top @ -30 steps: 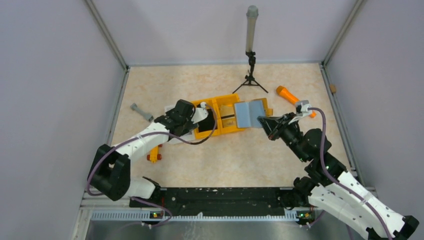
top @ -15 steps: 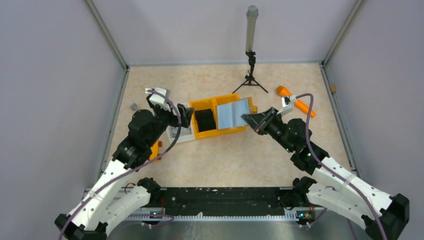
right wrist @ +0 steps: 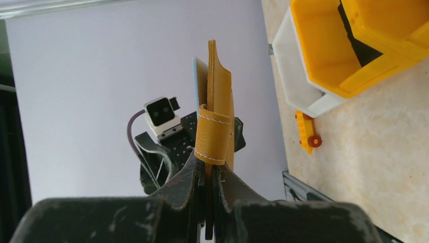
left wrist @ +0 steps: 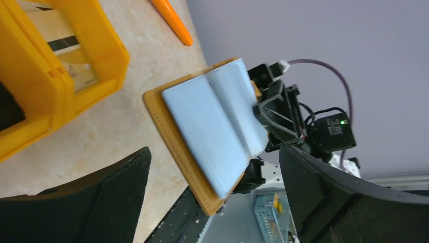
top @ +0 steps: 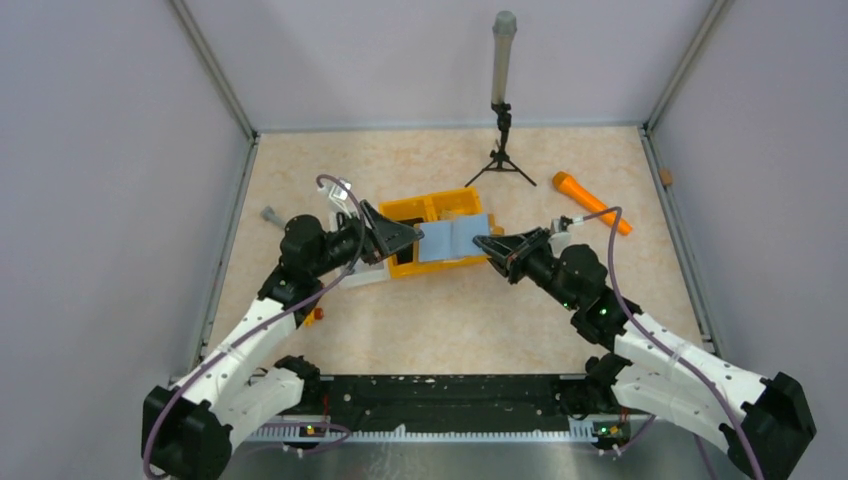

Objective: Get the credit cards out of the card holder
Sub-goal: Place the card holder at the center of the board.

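My right gripper (top: 488, 246) is shut on one edge of the tan card holder (top: 452, 240) and holds it open in the air above the bins. In the right wrist view the holder (right wrist: 218, 109) stands edge-on out of the closed right gripper (right wrist: 207, 169). Its inner side is pale blue-grey (left wrist: 212, 121) with a tan stitched border (left wrist: 169, 132). I cannot tell separate credit cards apart on that pale face. My left gripper (top: 408, 236) is open and empty, just left of the holder. In its wrist view the left gripper (left wrist: 213, 152) has a finger on either side of the holder without touching it.
Joined orange-yellow bins (top: 432, 212) sit on the table under the holder, with a white tray (top: 362, 272) at their left. An orange stick (top: 592, 202) lies at the back right. A tripod post (top: 500, 100) stands at the back. A grey bolt (top: 270, 213) and a small orange toy (top: 318, 314) lie left.
My left arm pulled out of the bins, rose, and swung right to face the holder with its jaws open. My right gripper carried the holder leftward over the bins.
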You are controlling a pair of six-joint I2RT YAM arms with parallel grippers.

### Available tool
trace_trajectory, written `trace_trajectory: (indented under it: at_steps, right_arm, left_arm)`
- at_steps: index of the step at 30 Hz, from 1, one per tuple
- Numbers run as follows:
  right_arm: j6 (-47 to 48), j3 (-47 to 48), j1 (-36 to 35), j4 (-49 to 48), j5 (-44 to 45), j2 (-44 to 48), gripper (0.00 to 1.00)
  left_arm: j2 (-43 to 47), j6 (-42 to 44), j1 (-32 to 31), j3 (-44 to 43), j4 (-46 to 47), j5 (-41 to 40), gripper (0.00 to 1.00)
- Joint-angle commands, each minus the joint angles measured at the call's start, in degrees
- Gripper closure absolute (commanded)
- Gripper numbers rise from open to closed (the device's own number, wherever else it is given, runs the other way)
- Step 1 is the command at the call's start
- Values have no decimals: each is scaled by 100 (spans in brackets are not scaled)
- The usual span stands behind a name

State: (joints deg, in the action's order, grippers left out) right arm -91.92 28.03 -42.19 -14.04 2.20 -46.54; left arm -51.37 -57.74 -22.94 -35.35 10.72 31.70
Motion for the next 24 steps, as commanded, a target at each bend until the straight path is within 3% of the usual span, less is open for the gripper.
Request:
trace_trajectory:
  at_steps: [1, 5, 9, 11, 14, 15, 24]
  right_arm:
    - [-802, -16, 45, -526, -201, 121, 100]
    - [-700, -8, 45, -527, -340, 116, 100]
    - [-314, 102, 42, -453, -330, 64, 100]
    - [25, 226, 45, -430, -393, -41, 100]
    - [576, 629, 24, 31, -488, -282, 100]
    - [738, 754, 0, 152, -492, -376, 100]
    - [1271, 1234, -463, 15, -380, -1046, 100]
  left_arm:
    - [-256, -1096, 134, 51, 1467, 1071, 1]
    - [-371, -1505, 129, 253, 2149, 1214, 14]
    - [-571, -1434, 108, 151, 2166, 1457, 34]
    - [-694, -1313, 71, 39, 2041, 1589, 51]
    - [-846, -1207, -17, -88, 1978, 1593, 91]
    - [-892, -1177, -40, -124, 1925, 1593, 98]
    - [-1401, -1212, -315, -345, 2056, 1527, 100]
